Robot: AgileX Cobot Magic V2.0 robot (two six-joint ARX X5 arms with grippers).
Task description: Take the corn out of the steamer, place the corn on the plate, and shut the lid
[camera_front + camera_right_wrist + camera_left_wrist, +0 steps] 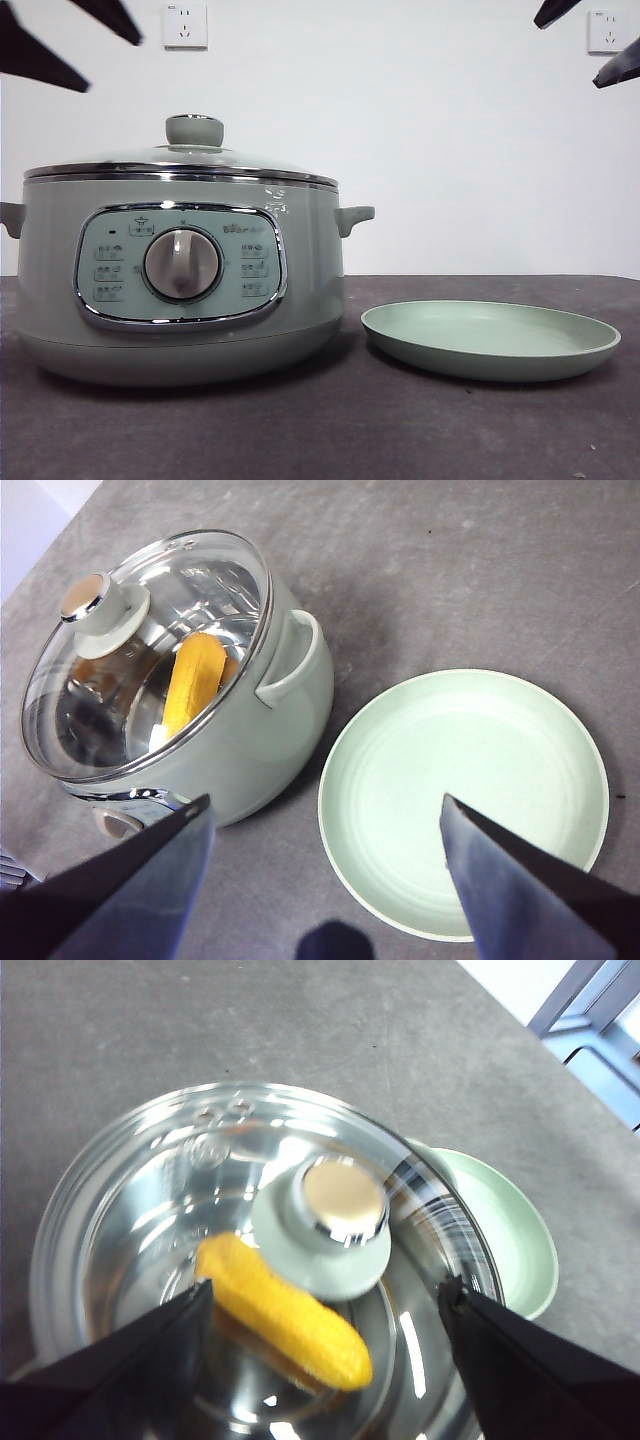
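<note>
Gleaming lid (180,160), panel labels unreadable

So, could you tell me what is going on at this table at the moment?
Nothing is being held yet. The yellow corn cob lies inside the round sage-green steamer pot, under its domed glass lid, which is on. The left end effector hangs open above the lid's pale green knob, and the right end effector is open over the shallow pale green plate, which sits bare beside the pot.
</note>
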